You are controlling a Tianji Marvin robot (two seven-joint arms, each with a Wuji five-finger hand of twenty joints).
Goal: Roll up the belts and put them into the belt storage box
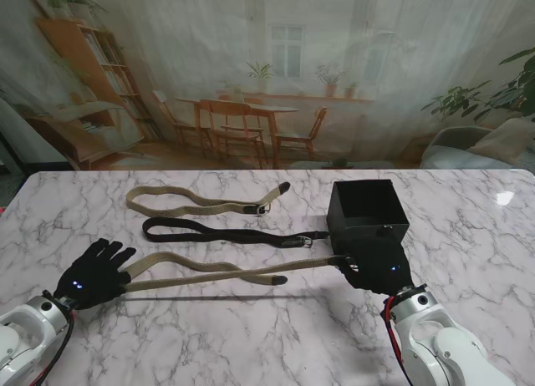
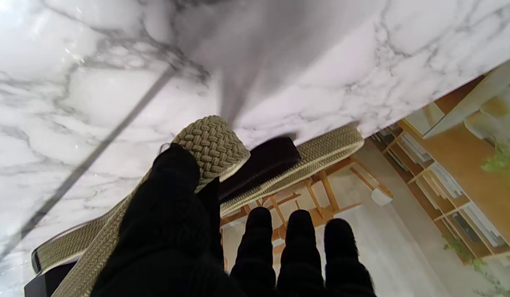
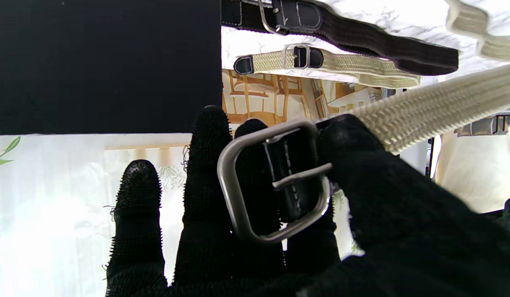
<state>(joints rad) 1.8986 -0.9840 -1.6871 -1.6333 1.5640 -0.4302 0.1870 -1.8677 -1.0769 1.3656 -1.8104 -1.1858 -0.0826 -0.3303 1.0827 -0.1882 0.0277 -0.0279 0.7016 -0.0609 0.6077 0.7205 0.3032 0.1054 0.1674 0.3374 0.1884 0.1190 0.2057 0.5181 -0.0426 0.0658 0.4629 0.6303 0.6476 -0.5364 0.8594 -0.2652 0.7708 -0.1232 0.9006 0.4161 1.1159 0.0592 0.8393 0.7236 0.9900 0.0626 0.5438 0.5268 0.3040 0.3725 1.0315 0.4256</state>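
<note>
A white marble table (image 1: 251, 336) is seen from the stand, with a black belt storage box (image 1: 368, 212) on the right side, open at the top; nothing rolled is visible inside it, though its floor is dark and hard to read. Three belts are laid out left of the box, all still unrolled. The far beige belt (image 1: 196, 204) lies flat and untouched, farthest from the robot. The black belt (image 1: 226, 232) lies flat between the two beige ones, its buckle end close to the box, also untouched. The near beige belt (image 1: 209, 269) is the one being worked: it is stretched between the two hands, folded double, with its dark tip resting on the table.

The right hand (image 1: 376, 267), just in front of the box, is closed on that belt's buckle end; in the right wrist view the metal buckle (image 3: 275, 181) is pinched between thumb and fingers. The left hand (image 1: 94, 273) is at the belt's looped end; in the left wrist view the thumb (image 2: 174, 173) is pressed on the loop while the other fingers are spread straight, so a light pinch is judged, not a full grasp.

Progress is judged early: no belt rolled, none boxed. All three remain to be rolled and placed.
</note>
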